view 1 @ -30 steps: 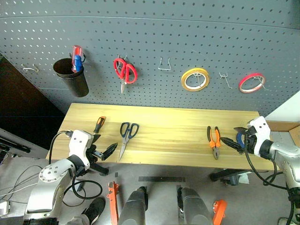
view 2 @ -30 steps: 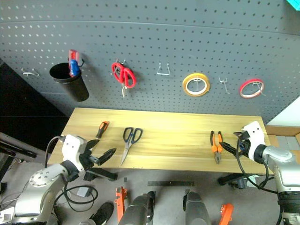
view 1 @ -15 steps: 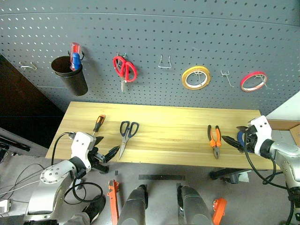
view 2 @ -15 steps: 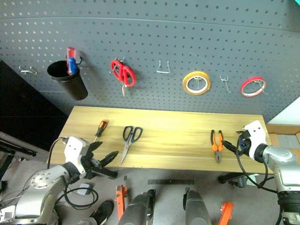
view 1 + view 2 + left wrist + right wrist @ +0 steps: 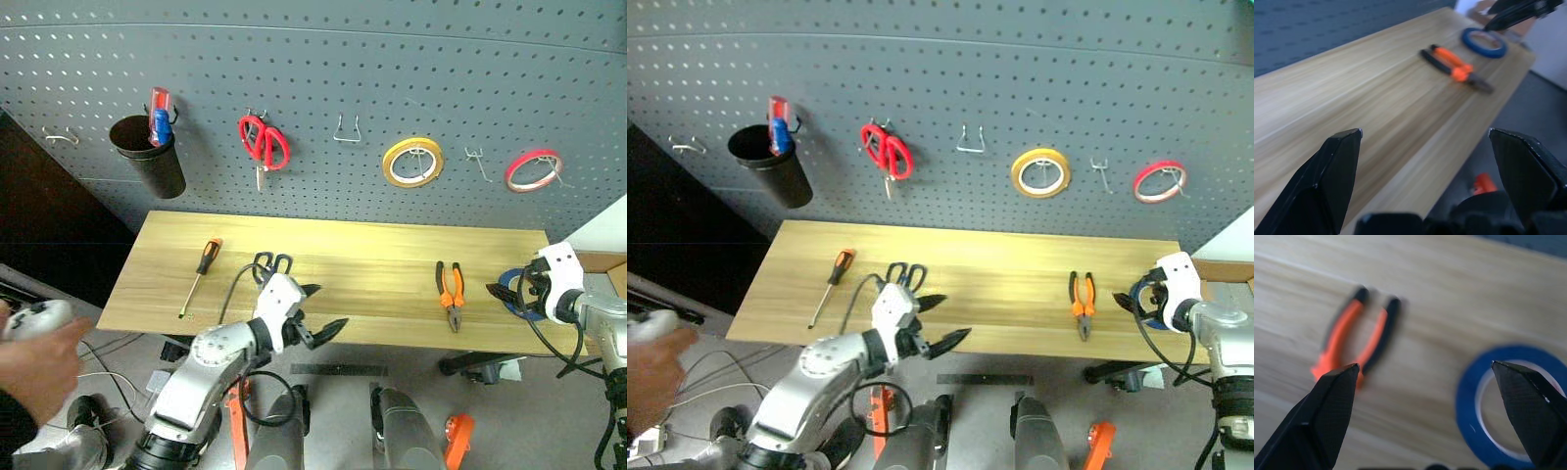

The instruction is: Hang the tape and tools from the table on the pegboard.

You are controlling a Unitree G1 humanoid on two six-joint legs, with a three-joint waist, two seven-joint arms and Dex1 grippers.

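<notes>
Progress: none hung | on table [image 5: 372,257]: screwdriver [image 5: 199,273] left, scissors [image 5: 271,262] centre, pliers [image 5: 449,290] right, blue tape [image 5: 513,292] far right | pegboard [image 5: 323,59] hooks free | left gripper [image 5: 324,311], right gripper [image 5: 507,296]: wide, empty

My left hand [image 5: 321,311] covers most of the scissors [image 5: 271,261]; my right hand [image 5: 506,293] hides part of the tape [image 5: 513,292].

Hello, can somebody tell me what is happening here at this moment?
A humanoid robot is tidying tools from the table onto the pegboard. Nothing is held: the left end effector is open near the blue scissors, and the right end effector is open beside the blue tape. The pliers and screwdriver lie on the table.
</notes>
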